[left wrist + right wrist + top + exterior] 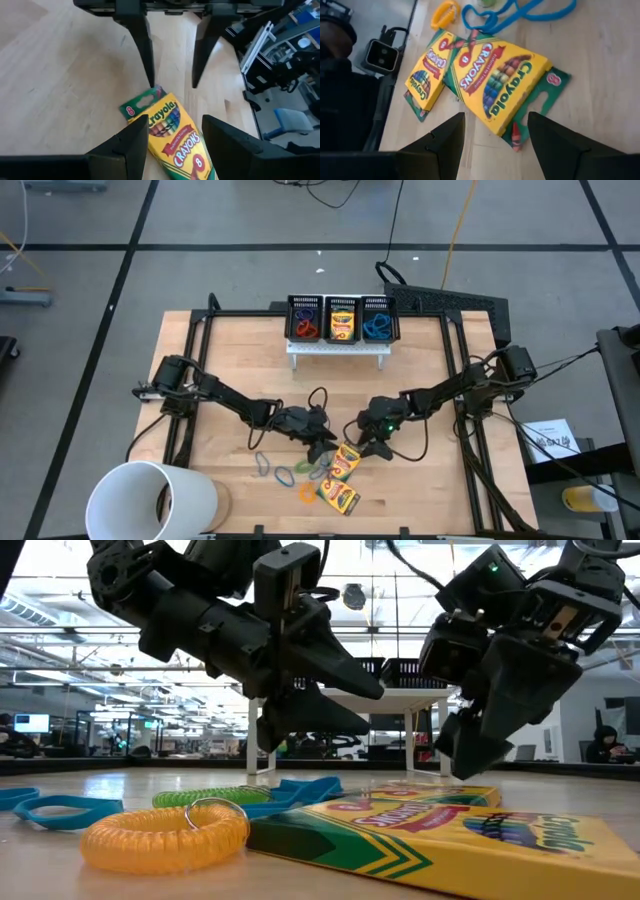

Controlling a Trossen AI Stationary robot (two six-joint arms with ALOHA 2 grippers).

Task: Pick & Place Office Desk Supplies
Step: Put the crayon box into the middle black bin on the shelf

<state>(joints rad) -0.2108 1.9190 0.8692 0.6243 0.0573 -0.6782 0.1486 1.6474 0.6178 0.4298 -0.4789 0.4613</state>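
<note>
An orange coiled band (163, 834) and a flat crayon box (450, 840) lie closest to the low camera, touching each other on the wooden table (230, 360). The box is yellow with green edges and has bright crayons drawn on it. A second crayon box (346, 461) lies just beside it, near the table's front edge (blue and green bands (283, 473) are close by). The left gripper (322, 444) hangs over that second box with its fingers spread apart, holding nothing. The right gripper (375, 446) hangs over it from the other side, also spread wide and holding nothing. Three black mesh bins (343, 318) sit at the back on a white stand. A big white cup (150, 501) lies at the front corner. Behind the table is a large bright room with desks and screens.
</note>
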